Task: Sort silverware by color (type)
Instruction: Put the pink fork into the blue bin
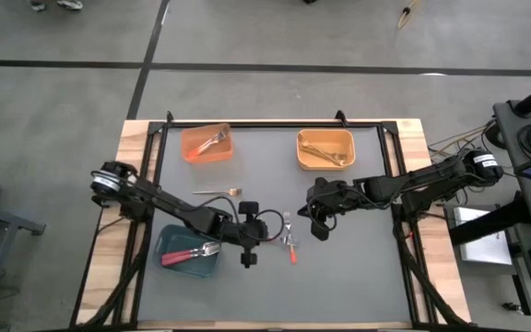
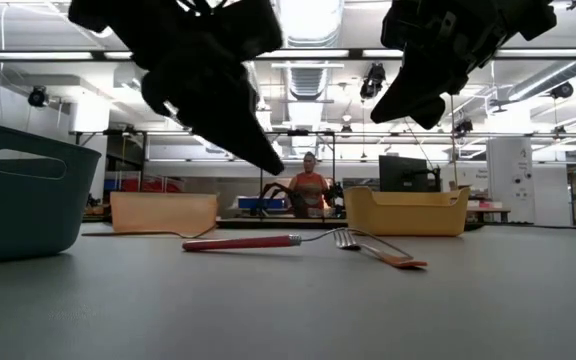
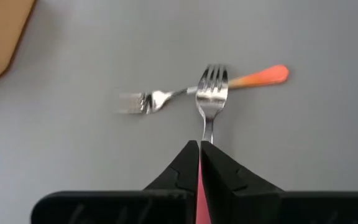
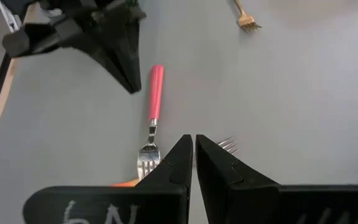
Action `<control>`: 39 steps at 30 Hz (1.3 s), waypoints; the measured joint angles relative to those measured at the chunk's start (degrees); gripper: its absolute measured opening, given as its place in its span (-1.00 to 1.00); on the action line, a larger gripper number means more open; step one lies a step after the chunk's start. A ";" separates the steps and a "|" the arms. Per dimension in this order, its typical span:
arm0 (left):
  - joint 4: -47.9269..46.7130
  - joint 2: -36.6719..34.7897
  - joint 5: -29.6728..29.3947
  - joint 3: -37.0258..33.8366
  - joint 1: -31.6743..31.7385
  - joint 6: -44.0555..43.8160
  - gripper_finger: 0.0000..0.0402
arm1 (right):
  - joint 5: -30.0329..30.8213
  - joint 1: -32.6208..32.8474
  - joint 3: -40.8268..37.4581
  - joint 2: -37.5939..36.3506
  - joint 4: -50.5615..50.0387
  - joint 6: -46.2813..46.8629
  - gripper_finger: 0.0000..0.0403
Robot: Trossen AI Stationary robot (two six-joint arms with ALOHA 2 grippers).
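Red-handled steel fork (image 3: 211, 99) lies lengthwise just below the left hand (image 3: 199, 145), whose fingers are pressed together, pinching nothing.

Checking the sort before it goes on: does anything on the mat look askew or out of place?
Yes: two loose forks lie crossed mid-mat, the red-handled fork over the orange-handled fork. The left gripper is shut on nothing above the red-handled fork.

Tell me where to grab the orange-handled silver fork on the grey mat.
Take the orange-handled fork by its handle end, straight down, jaws across it: it lies flat, that end is bare, and the red-handled fork crosses its neck.
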 joint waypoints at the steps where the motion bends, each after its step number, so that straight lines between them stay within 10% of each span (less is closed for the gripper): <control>1: 1.23 0.57 0.00 0.00 0.06 0.25 -1.00 | -0.02 0.00 -0.04 0.00 0.05 0.00 -0.94; 10: 4.40 3.71 -0.05 0.04 0.83 1.37 -0.94 | 0.00 -0.02 -0.08 0.00 0.25 0.00 -0.94; 24: 8.26 9.58 0.08 0.04 2.51 1.93 -0.29 | 0.00 -0.02 -0.17 0.02 0.22 -0.02 -0.94; 39: 9.31 9.77 1.73 0.15 2.54 2.01 -0.32 | 0.02 0.00 -0.37 0.02 0.20 -0.22 -0.94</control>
